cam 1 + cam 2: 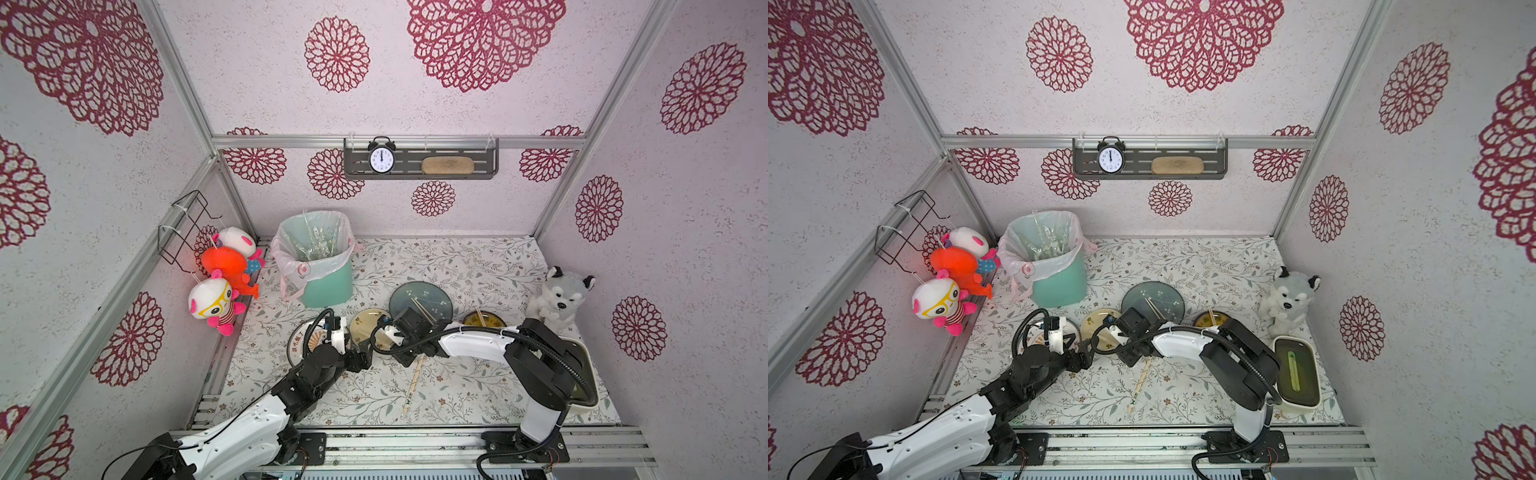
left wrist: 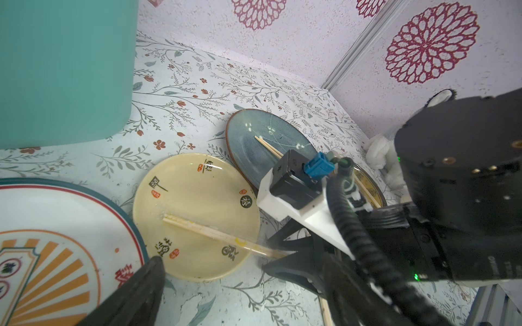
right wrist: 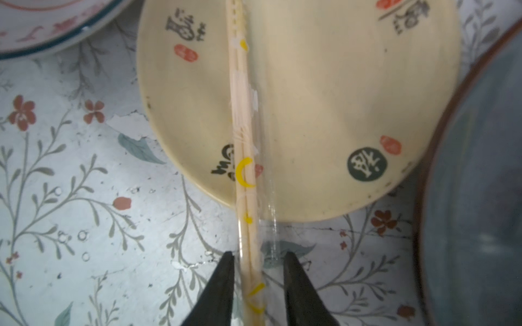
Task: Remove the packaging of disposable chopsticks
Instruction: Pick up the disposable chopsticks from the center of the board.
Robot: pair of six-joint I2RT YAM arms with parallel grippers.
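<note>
Along the left wall: 3 plush toys, hung in a cluster.

Back left of the desk: 1 green bin with a pale liner. Discarded clear sleeves lie inside, too tangled to count.

Plates: 4, in a loose row across mid-desk.

Plate 1, white-and-orange plate: partly under the left arm in both top views.

Left gripper: near the front edge of plate 2, jaws spread wide, released.

Plate 2, cream plate: 1 sleeved pair lies across it, with 1 end running off the rim over the desk. Its clear sleeve carries yellow print.

Right gripper: jaws narrowly parted, 1 on each side of that overhanging end, not clenched on it.

Front of desk: 1 wrapped pair, lying flat in its sleeve, dark print near the front end.

Plate 3, blue-grey plate: 1 bare pair.

Plate 4, dark yellow plate: 1 bare tan pair.

Chopstick total: 4 pairs, 2 sleeved and 2 bare.

Right side: 1 grey husky plush, with 1 white tub in front of it.
</note>
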